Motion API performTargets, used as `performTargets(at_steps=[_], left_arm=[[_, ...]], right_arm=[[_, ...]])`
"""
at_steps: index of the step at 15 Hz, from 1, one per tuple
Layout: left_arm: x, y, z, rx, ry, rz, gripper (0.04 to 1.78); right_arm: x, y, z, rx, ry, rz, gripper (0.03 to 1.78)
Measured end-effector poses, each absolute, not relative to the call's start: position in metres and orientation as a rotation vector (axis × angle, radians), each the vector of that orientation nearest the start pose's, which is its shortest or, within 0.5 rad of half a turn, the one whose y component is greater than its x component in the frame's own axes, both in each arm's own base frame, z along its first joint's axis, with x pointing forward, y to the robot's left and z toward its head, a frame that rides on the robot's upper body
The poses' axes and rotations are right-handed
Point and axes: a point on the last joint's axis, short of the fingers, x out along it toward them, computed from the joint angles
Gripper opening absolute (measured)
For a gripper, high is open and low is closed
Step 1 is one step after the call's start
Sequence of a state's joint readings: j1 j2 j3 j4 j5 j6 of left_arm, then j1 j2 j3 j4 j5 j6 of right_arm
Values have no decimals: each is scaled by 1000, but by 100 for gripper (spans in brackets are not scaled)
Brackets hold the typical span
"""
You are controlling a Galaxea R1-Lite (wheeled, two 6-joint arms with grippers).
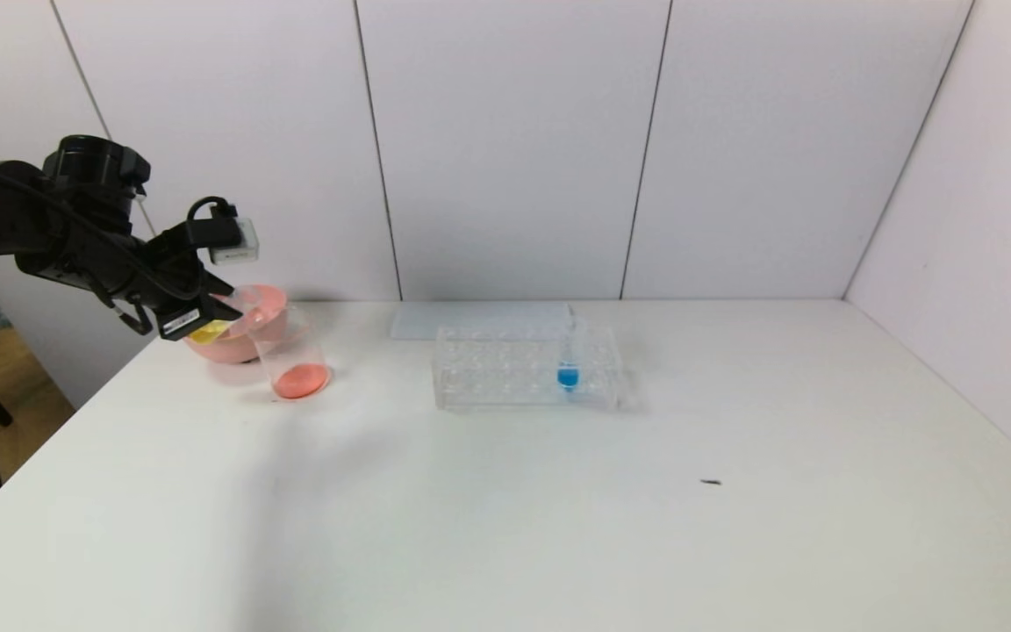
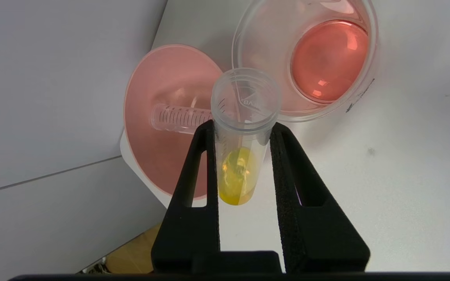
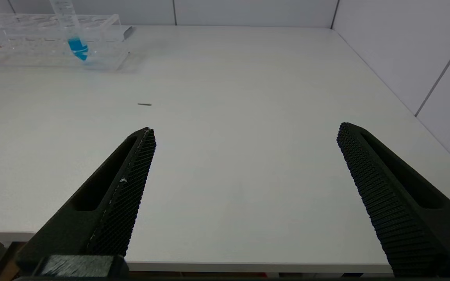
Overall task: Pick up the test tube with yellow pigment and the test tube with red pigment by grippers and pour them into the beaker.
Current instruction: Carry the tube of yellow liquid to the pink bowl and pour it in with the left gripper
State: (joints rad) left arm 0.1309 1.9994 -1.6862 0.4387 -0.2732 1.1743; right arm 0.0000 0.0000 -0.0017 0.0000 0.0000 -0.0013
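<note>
My left gripper (image 1: 226, 309) is shut on the test tube with yellow pigment (image 1: 211, 331) and holds it tilted in the air, mouth towards the beaker (image 1: 297, 341). In the left wrist view the fingers (image 2: 205, 156) clamp the tube (image 2: 244, 101) just below its rim, and the yellow liquid sits at its round bottom. The tube's mouth is at the edge of the beaker (image 2: 264, 43), which holds red-orange liquid. No tube with red liquid shows. My right gripper (image 3: 244, 130) is open and empty above the table's front edge.
A pink bowl (image 1: 270, 307) stands behind the beaker near the table's left edge; an empty clear graduated tube (image 2: 178, 117) lies in it. A clear rack (image 1: 505, 373) at the table's middle back holds a blue-liquid tube (image 1: 568, 369). Walls enclose the back and right.
</note>
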Motion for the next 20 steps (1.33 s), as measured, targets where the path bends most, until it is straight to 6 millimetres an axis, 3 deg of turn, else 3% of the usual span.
performTargets(at_steps=[10, 20], left_arm=[[387, 46, 232, 1038, 595, -549, 44], [391, 47, 226, 1057, 639, -568, 44]], right_arm=[[-23, 0, 76, -1, -2, 0, 170], [-23, 0, 76, -1, -2, 0, 170]])
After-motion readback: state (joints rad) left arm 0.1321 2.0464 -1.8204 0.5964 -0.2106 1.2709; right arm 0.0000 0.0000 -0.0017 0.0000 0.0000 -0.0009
